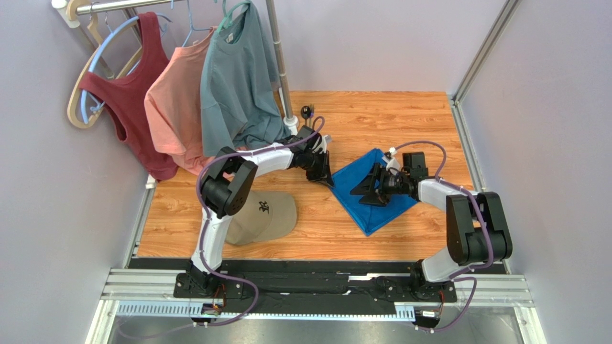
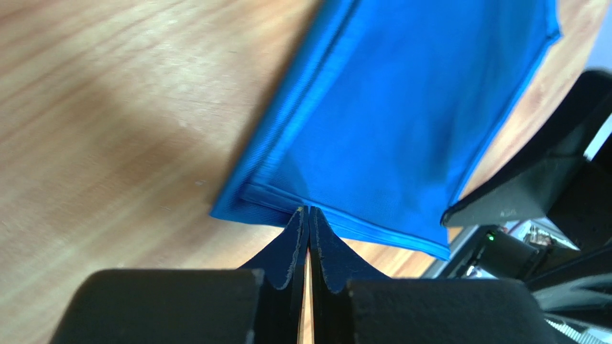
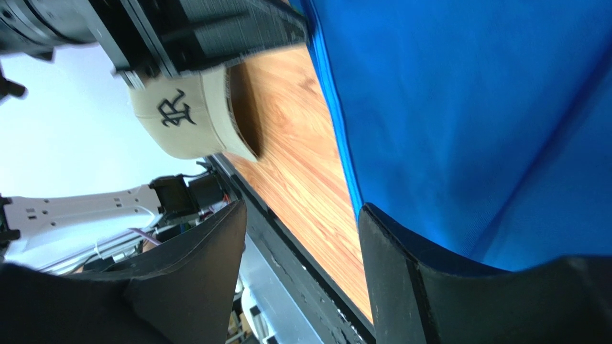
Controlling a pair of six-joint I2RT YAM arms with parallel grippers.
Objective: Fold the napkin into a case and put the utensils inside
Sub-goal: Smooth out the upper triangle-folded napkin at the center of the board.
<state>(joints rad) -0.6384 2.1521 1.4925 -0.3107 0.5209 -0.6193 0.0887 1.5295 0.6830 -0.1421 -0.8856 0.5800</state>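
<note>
Left wrist view, left gripper [image 2: 307, 210]: black fingers pressed together, tips touching the layered near edge of the bright royal-blue thin cloth napkin [image 2: 402, 107]; I cannot tell whether any cloth is pinched between them.
Right gripper [image 3: 302, 208]: black fingers standing well apart, both above the blue cloth.
Napkin: folded in layers on the table, right of centre in the top external view, one corner pointing toward the lower edge of the frame, left gripper at its left corner, right gripper over its middle.
Table [image 1: 373, 115]: light wood-grain top.
Cap [image 1: 269, 215]: tan fabric with a dark emblem, lower left of the napkin, apart from it.
T-shirt [image 1: 237, 79]: grey-teal, on a hanger, upper left of the frame.
</note>
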